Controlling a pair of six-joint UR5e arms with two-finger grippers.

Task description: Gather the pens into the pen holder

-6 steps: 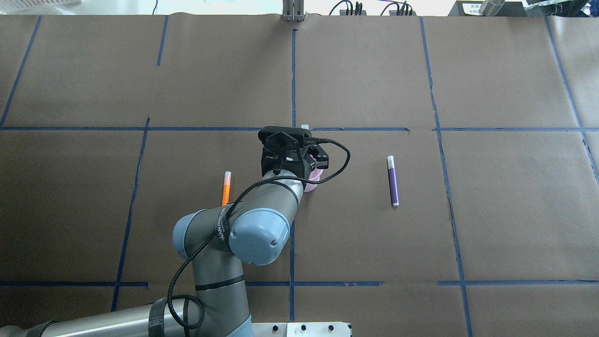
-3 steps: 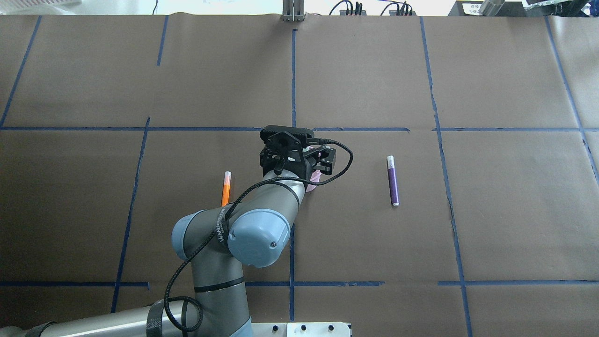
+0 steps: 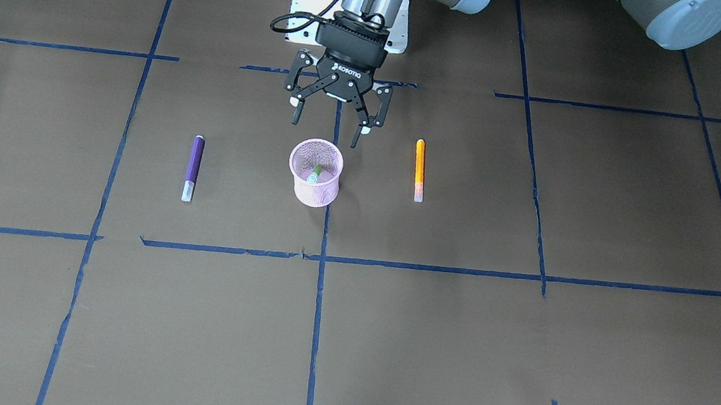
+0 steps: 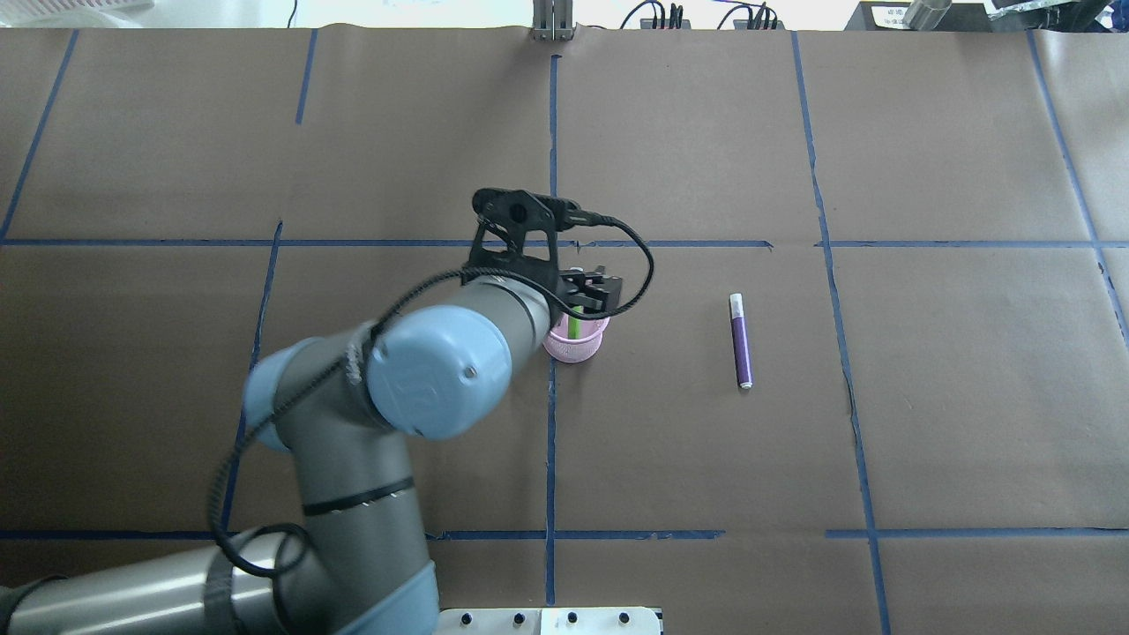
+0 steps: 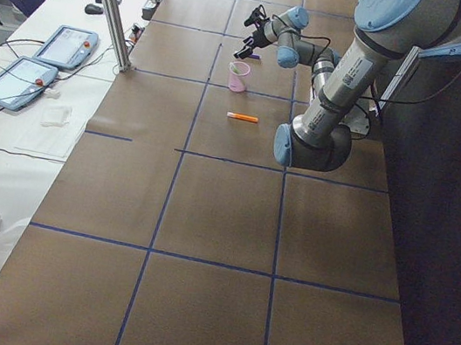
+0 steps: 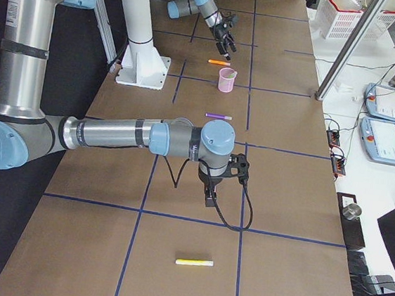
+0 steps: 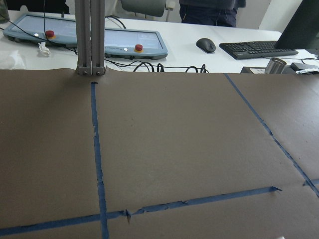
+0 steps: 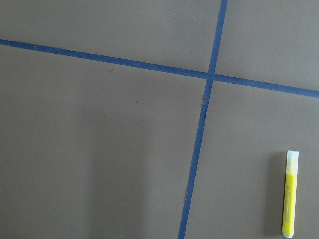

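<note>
So green pen [image 3: 315, 173] sits in the cup [image 3: 315, 193], left claw [image 3: 329, 123] spread empty over it, orange pen [image 3: 418, 168] beside the cup probably next.

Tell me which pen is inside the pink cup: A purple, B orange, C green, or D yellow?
C: the green pen leans inside the pen holder; the purple pen, orange pen and yellow pen lie outside it.

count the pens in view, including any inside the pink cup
4. A green pen stands in the pen holder; a purple pen lies on the robot's right of it, an orange pen on its left; a yellow pen lies farther right, alone. None seems hidden.
</note>
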